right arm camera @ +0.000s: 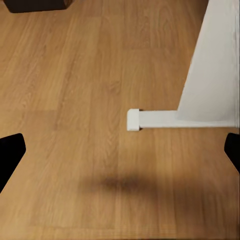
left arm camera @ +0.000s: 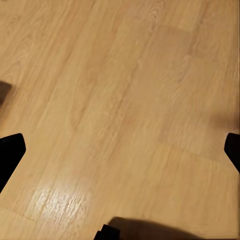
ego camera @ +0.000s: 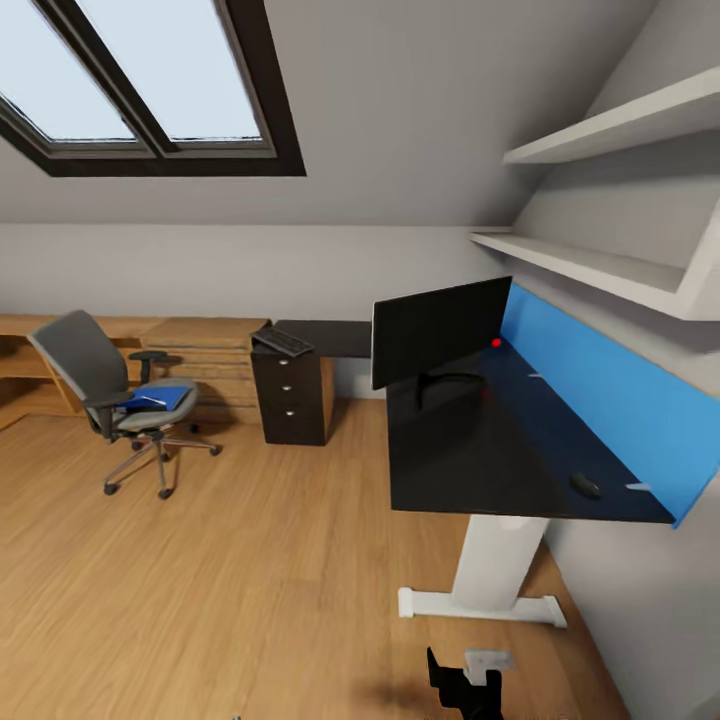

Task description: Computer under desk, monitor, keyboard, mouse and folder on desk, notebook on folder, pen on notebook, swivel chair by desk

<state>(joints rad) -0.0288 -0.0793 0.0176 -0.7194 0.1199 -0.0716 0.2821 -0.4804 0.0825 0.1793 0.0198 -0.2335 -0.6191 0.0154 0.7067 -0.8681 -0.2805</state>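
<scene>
The monitor (ego camera: 440,330) stands on the black desk (ego camera: 480,460), near its corner. A small black mouse (ego camera: 585,486) lies on the desk's near right end. The keyboard (ego camera: 282,342) rests on the far desk section, above the dark drawers (ego camera: 293,398). The swivel chair (ego camera: 110,390) stands apart on the floor at the left, with the blue folder (ego camera: 165,400) on its seat. A pale streak on the folder is too small to identify. The computer is out of view. My left gripper (left arm camera: 120,150) hangs open over bare floor. My right gripper (right arm camera: 120,150) is open above the desk's white foot (right arm camera: 165,119).
A blue panel (ego camera: 610,400) backs the desk along the right wall, under white shelves (ego camera: 600,265). A light wooden chest (ego camera: 205,350) and bench line the far wall under a skylight (ego camera: 150,80). The desk's white leg (ego camera: 495,565) stands just ahead of me. Plank floor (ego camera: 250,560) spreads to the left.
</scene>
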